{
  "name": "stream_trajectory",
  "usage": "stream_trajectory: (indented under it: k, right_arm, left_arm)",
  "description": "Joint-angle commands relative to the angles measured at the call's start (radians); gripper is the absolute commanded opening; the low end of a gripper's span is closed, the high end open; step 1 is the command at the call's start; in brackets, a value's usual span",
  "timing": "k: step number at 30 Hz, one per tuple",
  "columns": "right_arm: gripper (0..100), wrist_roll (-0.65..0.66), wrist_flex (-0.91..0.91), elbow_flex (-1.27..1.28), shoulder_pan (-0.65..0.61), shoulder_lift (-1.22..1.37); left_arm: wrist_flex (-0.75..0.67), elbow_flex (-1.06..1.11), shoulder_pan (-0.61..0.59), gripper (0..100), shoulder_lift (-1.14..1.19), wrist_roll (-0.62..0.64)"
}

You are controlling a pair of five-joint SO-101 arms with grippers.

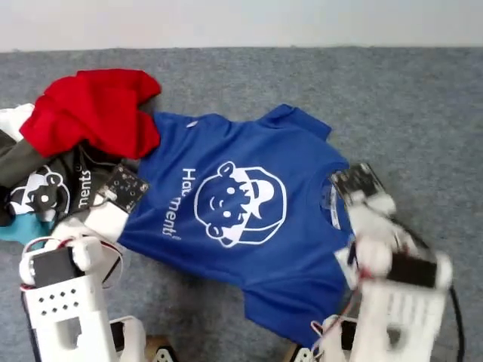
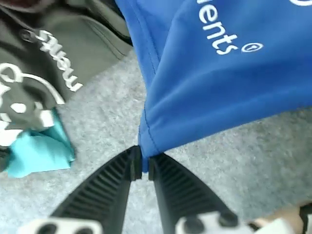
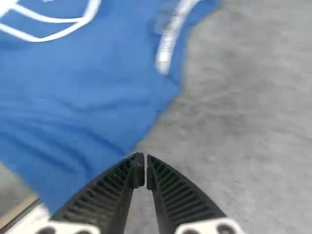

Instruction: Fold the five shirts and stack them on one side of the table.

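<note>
The blue shirt (image 1: 241, 204) lies spread print-up across the middle of the grey table. My left gripper (image 2: 141, 165) is shut on the corner of its hem (image 2: 146, 146), at the shirt's near-left end in the high view (image 1: 113, 215). My right gripper (image 3: 141, 168) is shut at the shirt's edge near the collar label (image 3: 170, 41), with no cloth between the fingertips; in the high view it sits over the collar end (image 1: 355, 204). A red shirt (image 1: 94, 109), a dark printed shirt (image 1: 45, 188) and a teal one (image 2: 36, 151) lie heaped at the far left.
A bit of white cloth (image 1: 11, 121) shows at the left edge beside the heap. Bare grey table surface (image 1: 407, 105) stretches to the right of and behind the blue shirt. Both arm bases (image 1: 60, 302) stand at the near edge.
</note>
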Motion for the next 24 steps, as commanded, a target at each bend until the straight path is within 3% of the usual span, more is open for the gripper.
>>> stream_trajectory:
  k: [1, 5, 8, 10, 18, 24]
  right_arm:
    - [0.9, -0.068, 0.127, -0.276, -0.131, 0.300]
    - [5.4, -0.077, 0.150, -0.439, -0.259, 0.526]
    - [14.0, -0.077, 0.150, -0.453, -0.390, 0.639]
    - [14.7, -0.068, 0.148, -0.454, -0.475, 0.677]
    - [14.7, 0.063, 0.148, -0.322, -0.826, 0.648]
    - [14.7, 0.155, 0.137, -0.143, -0.874, 0.556]
  left_arm:
    - [-0.068, 0.070, 0.000, 1, -0.009, 0.055]
    - [-0.143, 0.137, 0.000, 1, -0.009, 0.083]
    - [-0.178, 0.170, 0.000, 1, -0.005, 0.091]
    - [-0.184, 0.165, 0.000, 1, 0.037, 0.107]
    - [-0.250, -0.048, 0.000, 1, 0.488, 0.232]
    - [-0.245, -0.248, 0.000, 1, 0.835, 0.305]
